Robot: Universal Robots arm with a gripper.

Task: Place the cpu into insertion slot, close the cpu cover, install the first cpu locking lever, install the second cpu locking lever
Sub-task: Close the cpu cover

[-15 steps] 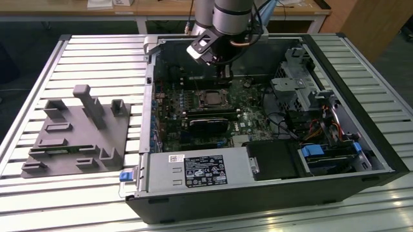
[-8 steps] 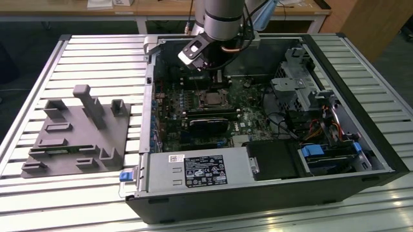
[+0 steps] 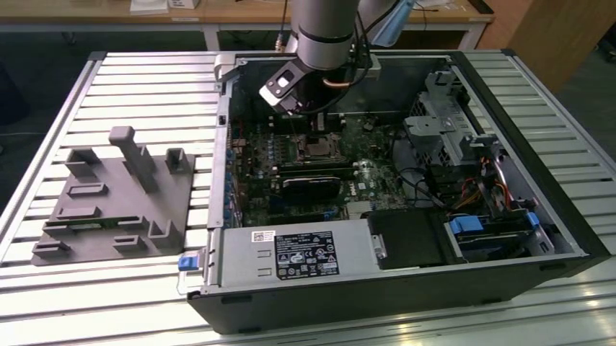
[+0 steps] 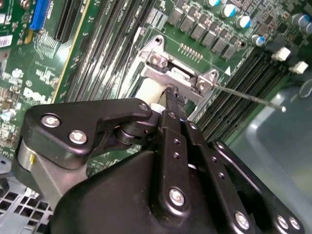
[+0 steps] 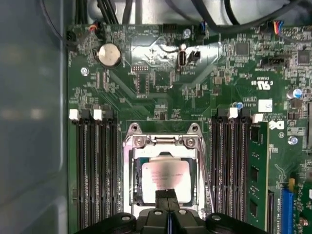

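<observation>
The insertion slot [image 3: 313,148] sits mid-board inside the open computer case, and the arm [image 3: 322,36] reaches down over it. In the first wrist view the cpu [image 5: 165,176], silvery-grey, lies in the slot. The cpu cover [image 5: 163,141] is down around it, framing it in its window. My gripper [image 5: 166,196] is shut, its fingertips together at the cover's edge over the cpu, with nothing visible between them. In the second wrist view the gripper [image 4: 171,92] points at the socket's metal bracket [image 4: 180,75]. A thin locking lever [image 4: 248,97] sticks out sideways from the socket, unlatched; it also runs along the socket's side as lever [image 5: 206,180].
Black memory slots [image 5: 92,165] flank the socket, with a memory stick [image 5: 256,180] on one side. A coin battery [image 5: 109,54] lies further up the board. The case holds a power supply [image 3: 298,256] and drive cage [image 3: 443,122]. A grey fixture [image 3: 115,194] stands on the table at the exterior view's left.
</observation>
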